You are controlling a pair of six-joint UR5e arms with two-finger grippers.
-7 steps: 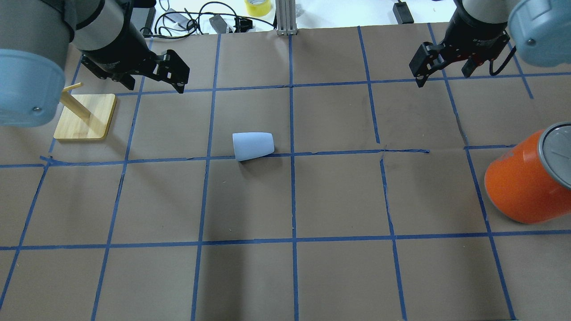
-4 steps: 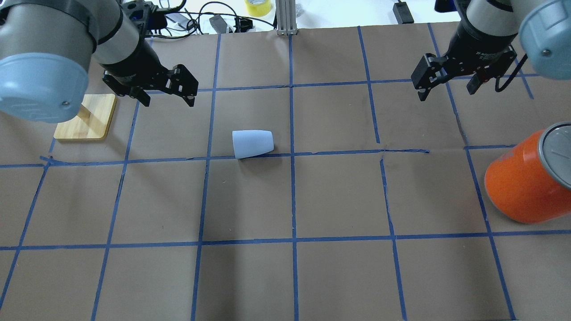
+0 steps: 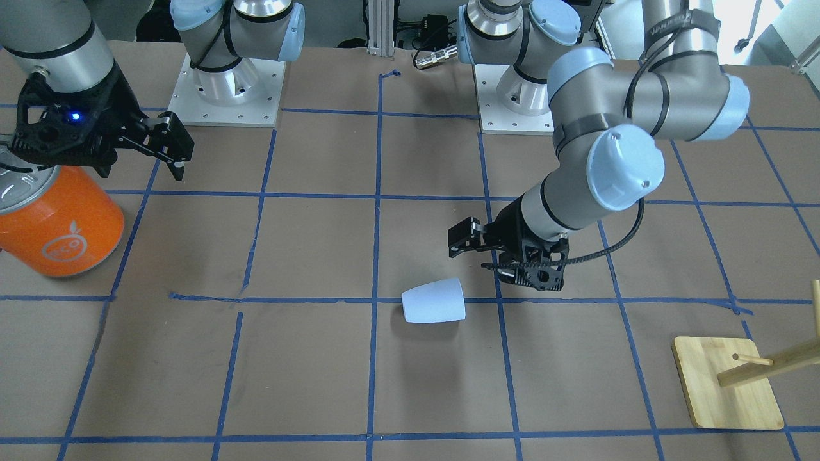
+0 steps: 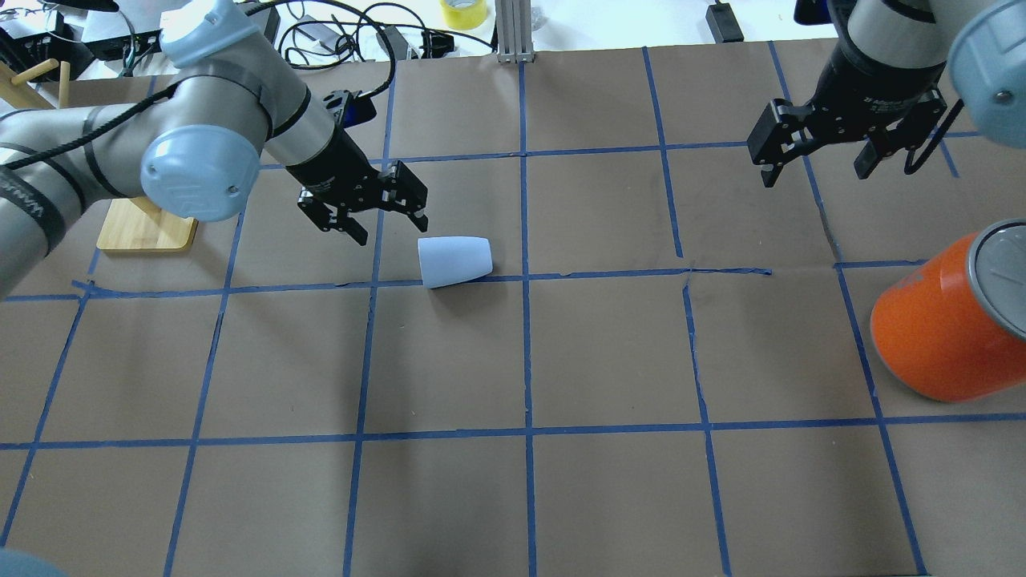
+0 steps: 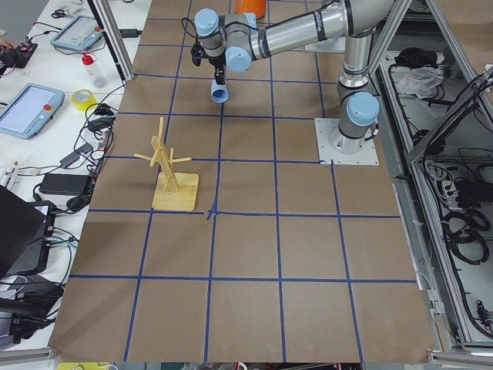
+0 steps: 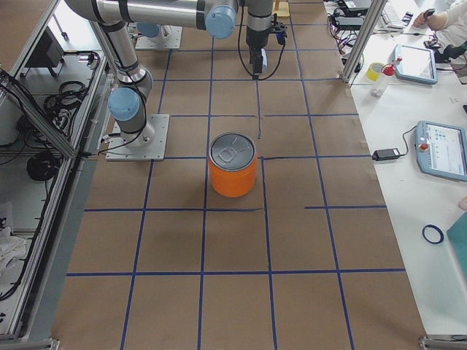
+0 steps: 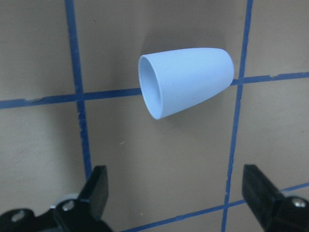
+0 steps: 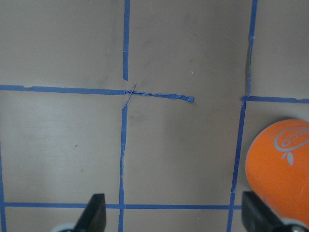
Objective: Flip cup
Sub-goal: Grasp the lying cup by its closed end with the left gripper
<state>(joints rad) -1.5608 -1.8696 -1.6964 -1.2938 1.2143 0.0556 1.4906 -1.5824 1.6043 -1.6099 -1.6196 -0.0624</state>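
Just beside left tool: cup on side, apart.

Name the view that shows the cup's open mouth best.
The left wrist view: the small pale blue plastic cup lies on its side there, with its rim and bluish inside in plain sight. The overhead and front-facing views show only its outer wall, and the two side views show it too small to judge.
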